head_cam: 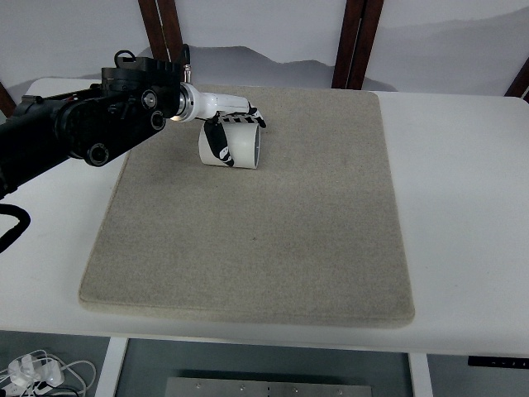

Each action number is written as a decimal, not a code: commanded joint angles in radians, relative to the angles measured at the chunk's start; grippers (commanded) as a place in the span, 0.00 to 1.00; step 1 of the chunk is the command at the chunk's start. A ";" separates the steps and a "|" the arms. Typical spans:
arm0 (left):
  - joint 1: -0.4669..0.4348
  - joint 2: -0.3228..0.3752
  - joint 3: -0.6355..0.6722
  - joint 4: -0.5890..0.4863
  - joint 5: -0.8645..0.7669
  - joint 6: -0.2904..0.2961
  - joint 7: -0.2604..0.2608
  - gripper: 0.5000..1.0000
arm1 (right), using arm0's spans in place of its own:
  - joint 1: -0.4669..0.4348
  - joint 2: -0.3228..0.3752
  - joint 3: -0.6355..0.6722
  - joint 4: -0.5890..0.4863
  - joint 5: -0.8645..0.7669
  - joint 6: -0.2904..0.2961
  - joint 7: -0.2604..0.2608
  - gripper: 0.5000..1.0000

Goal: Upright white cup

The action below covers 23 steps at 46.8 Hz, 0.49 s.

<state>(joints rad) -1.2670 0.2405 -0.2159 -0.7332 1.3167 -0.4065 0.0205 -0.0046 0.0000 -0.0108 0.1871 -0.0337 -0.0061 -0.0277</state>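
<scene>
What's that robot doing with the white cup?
The robot's left hand is wrapped around a white cup near the far left part of the grey mat on the white table. The cup is on its side, its opening facing right, so it isn't standing up yet. Its job is to stand the cup upright. The other arm isn't in the picture.

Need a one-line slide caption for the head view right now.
Left hand grips the white cup, which lies on its side at the far left of the grey mat.
</scene>
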 commanded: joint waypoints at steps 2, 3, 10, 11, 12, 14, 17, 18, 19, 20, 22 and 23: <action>0.000 0.005 -0.019 -0.002 -0.020 0.003 -0.011 0.10 | 0.000 0.000 0.000 0.000 0.000 0.000 0.000 0.90; 0.001 0.006 -0.028 -0.002 -0.034 0.003 -0.013 0.10 | 0.000 0.000 0.000 0.000 0.000 0.000 0.000 0.90; 0.009 0.013 -0.062 0.000 -0.181 0.003 -0.016 0.08 | 0.000 0.000 0.000 0.000 0.000 0.000 0.000 0.90; 0.011 0.017 -0.063 0.000 -0.209 0.003 -0.017 0.07 | 0.000 0.000 0.000 0.000 0.000 0.000 0.000 0.90; 0.011 0.022 -0.063 0.000 -0.237 0.003 -0.019 0.07 | 0.000 0.000 0.000 0.000 0.000 0.000 0.000 0.90; 0.012 0.034 -0.066 0.000 -0.296 0.002 -0.022 0.07 | 0.000 0.000 0.000 0.000 0.000 0.000 0.000 0.90; 0.015 0.049 -0.068 0.000 -0.390 0.003 -0.034 0.07 | 0.000 0.000 0.000 0.000 0.000 0.000 0.000 0.90; 0.015 0.054 -0.068 0.000 -0.421 0.002 -0.039 0.07 | 0.000 0.000 0.000 0.000 0.000 0.000 0.000 0.90; 0.015 0.057 -0.069 0.000 -0.448 0.002 -0.043 0.07 | 0.000 0.000 0.000 0.000 0.000 0.000 0.000 0.90; 0.015 0.060 -0.069 0.000 -0.479 0.000 -0.048 0.07 | 0.000 0.000 0.000 0.000 0.000 0.000 0.000 0.90; 0.017 0.068 -0.071 0.000 -0.536 -0.002 -0.057 0.08 | 0.000 0.000 0.000 0.000 0.000 0.000 0.000 0.90; 0.017 0.072 -0.074 0.002 -0.565 -0.003 -0.063 0.08 | 0.000 0.000 0.000 0.000 0.000 0.000 0.000 0.90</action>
<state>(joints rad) -1.2517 0.3014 -0.2857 -0.7330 0.8403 -0.4058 -0.0272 -0.0046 0.0000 -0.0107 0.1872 -0.0338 -0.0061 -0.0275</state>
